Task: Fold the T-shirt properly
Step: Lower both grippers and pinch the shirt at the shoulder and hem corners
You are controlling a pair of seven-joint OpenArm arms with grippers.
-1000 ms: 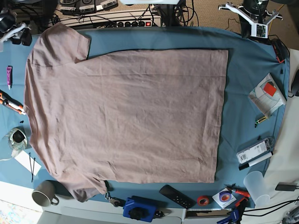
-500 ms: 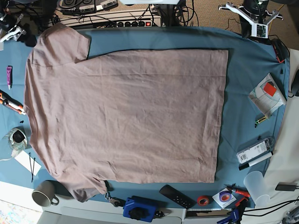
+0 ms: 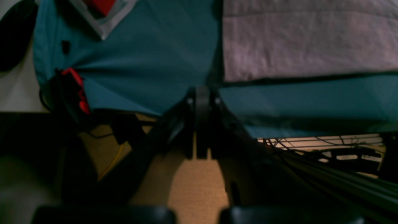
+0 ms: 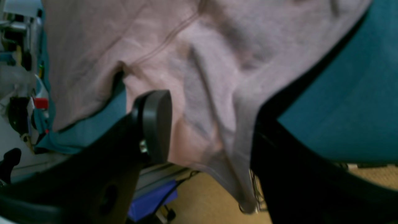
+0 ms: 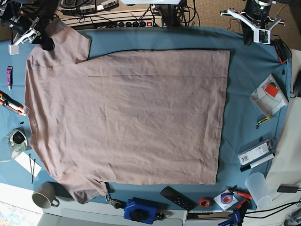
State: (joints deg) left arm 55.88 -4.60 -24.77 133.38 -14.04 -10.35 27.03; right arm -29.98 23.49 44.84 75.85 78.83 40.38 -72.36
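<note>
Right gripper (image 4: 202, 124) hangs with jaws spread wide over the T-shirt (image 5: 127, 117) sleeve. Left gripper (image 3: 199, 102) sits closed, empty, beyond the table edge.

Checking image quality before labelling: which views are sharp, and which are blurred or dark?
Base view: sharp, evenly lit, T-shirt wrinkles readable. Left wrist view: soft, lower half in deep shadow around the left tool. Right wrist view: blurred close-up, right tool out of focus.

One T-shirt (image 5: 127, 117), one mug (image 5: 44, 195), one plastic cup (image 5: 260, 186), two tape rolls (image 5: 203, 202) — two grippers, left gripper (image 5: 256, 21) and right gripper (image 5: 28, 29).
</note>
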